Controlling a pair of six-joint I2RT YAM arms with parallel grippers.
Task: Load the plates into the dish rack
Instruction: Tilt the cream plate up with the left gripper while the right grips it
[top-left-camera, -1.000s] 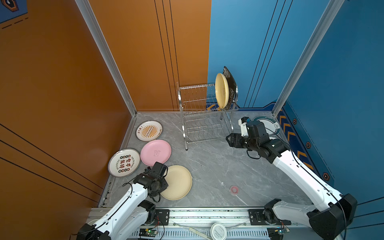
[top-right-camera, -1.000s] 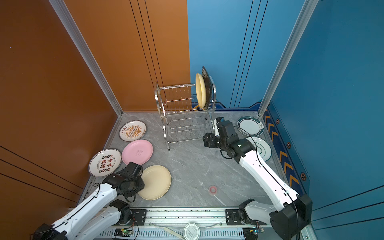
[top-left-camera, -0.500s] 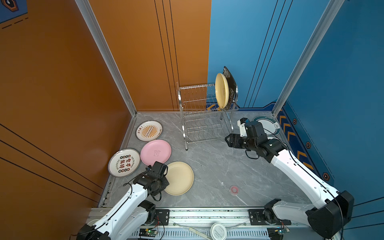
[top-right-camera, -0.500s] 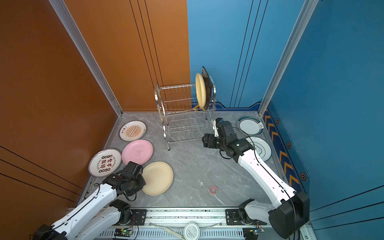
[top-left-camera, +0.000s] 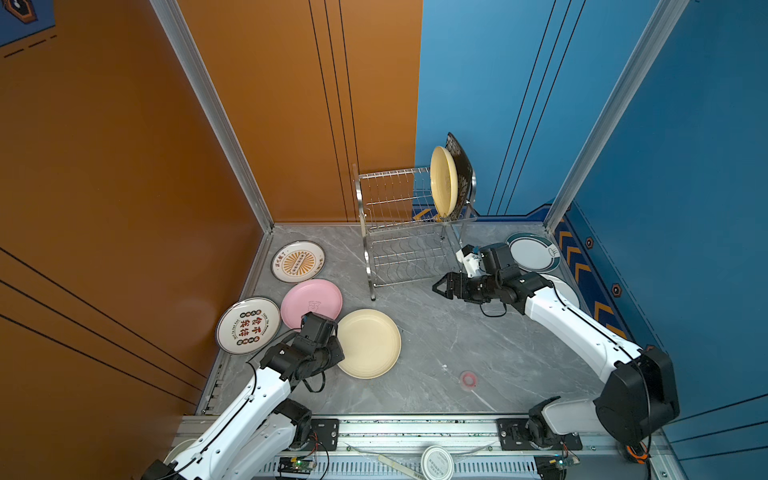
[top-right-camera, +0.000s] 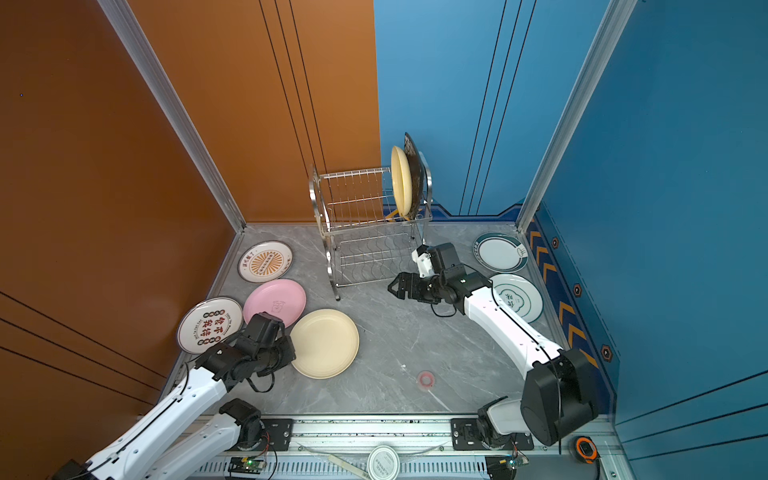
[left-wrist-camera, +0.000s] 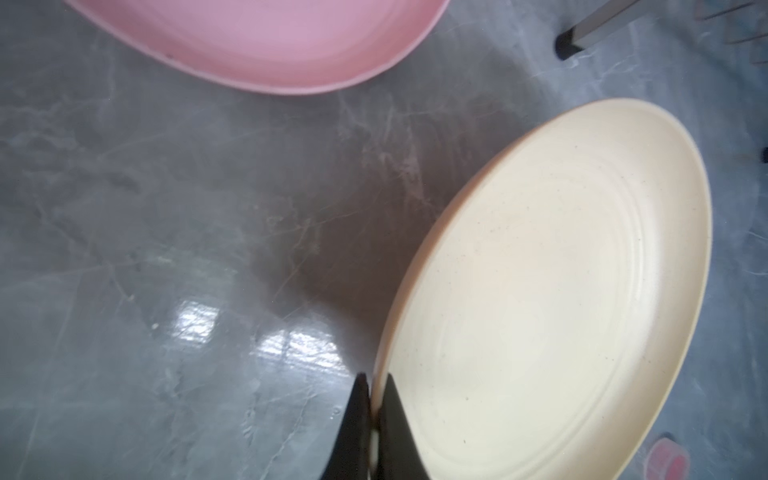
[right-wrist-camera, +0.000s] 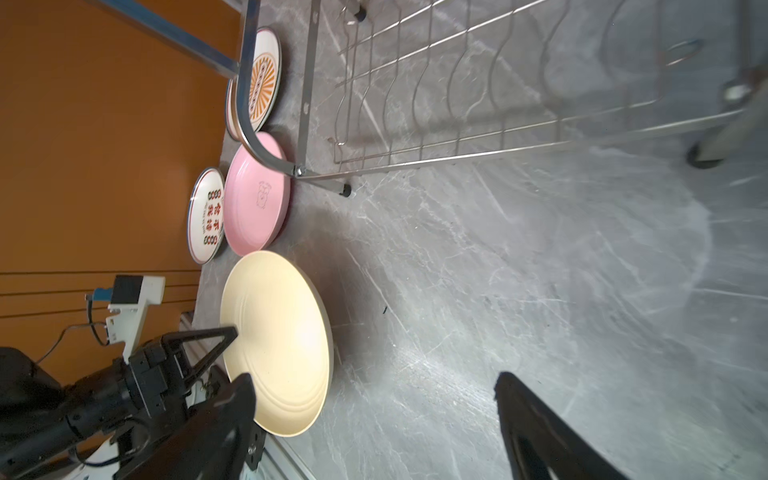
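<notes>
Your left gripper (left-wrist-camera: 371, 390) is pinching the rim of the round cream-yellow plate (top-left-camera: 371, 344) near the front-left of the counter (top-left-camera: 436, 332). The steel wire dish rack (top-left-camera: 395, 249) is standing beyond it at the back edge, with the right gripper (top-left-camera: 441, 287) gaping empty alongside.

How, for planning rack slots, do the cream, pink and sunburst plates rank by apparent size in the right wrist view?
cream plate
pink plate
sunburst plate, partly hidden
Nearness inflates this; true sizes unsure.
</notes>
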